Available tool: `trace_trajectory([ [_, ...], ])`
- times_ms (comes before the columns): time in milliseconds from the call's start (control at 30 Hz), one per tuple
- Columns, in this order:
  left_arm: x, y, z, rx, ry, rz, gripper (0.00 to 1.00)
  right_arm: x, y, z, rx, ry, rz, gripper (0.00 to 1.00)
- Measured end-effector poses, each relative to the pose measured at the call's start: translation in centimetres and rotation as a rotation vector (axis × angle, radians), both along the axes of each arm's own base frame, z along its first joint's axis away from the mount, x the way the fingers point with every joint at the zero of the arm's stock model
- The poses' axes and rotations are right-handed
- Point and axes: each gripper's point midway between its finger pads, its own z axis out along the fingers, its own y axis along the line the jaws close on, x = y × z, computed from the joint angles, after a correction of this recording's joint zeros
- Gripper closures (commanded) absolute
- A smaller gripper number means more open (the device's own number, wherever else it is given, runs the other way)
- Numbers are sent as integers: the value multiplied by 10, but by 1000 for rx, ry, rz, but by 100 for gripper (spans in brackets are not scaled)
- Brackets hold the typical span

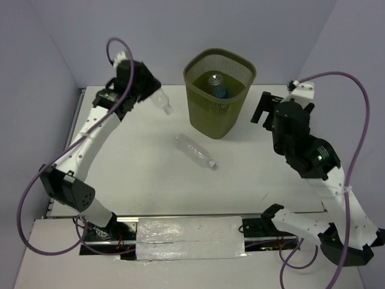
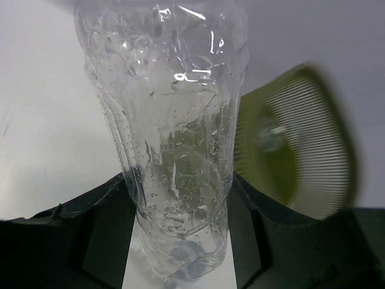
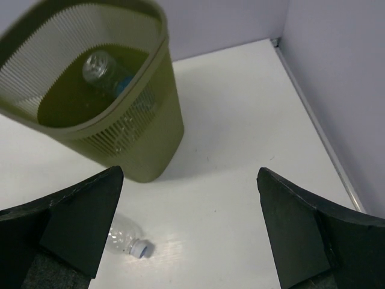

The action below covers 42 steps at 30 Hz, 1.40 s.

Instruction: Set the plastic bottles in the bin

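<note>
Okay, counter (image 1: 138, 180): white, and it carries everything you care about.
Bin (image 1: 219, 114): olive mesh, standing upright at the far middle, between your two arms.
Progress: I'd call it partway. One bottle is in, one is in the air, one hasn't been picked up yet.
Left tool (image 1: 149, 91): pinching a clear bottle (image 1: 161, 102) around its body, with the white cap end pointing toward the bin. It's up off the counter and left of the rim, not over the opening yet.
Right tool (image 1: 260, 108): spread wide and holding nothing, hanging just right of the bin.
Bottle in the bin (image 1: 218, 85): blue label, lying at the bottom. You can't tell from these views whether another one sits under it.
Loose bottle (image 1: 194, 150): lying on its side on the counter in front of the bin, cap toward your side.
</note>
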Motion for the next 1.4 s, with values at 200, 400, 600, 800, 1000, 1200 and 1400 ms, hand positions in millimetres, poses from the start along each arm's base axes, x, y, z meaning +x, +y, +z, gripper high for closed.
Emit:
trace_trajectory([
  [200, -3, -13, 211, -79, -497, -96, 39, -30, -29, 23, 73, -118, -58, 0],
  [400, 16, -63, 282, -179, -713, -230, 36, -33, -17, 1, 121, -74, 0, 0],
  [600, 66, -149, 202, -197, -601, -376, 34, -44, 20, -96, 142, 202, 153, 0],
  [800, 87, -202, 121, -177, -458, -446, 5, -64, 33, -157, 159, 392, 210, 0],
  [1000, 73, -220, 119, -185, -444, -484, 1, -69, 54, -175, 123, 481, 352, 0],
  [1200, 52, -206, 141, -132, -471, -491, 1, -55, 96, -211, 5, 618, 489, 0],
  [1400, -5, -142, 217, -69, -585, -414, 1, -32, 128, -243, -125, 690, 567, 0],
])
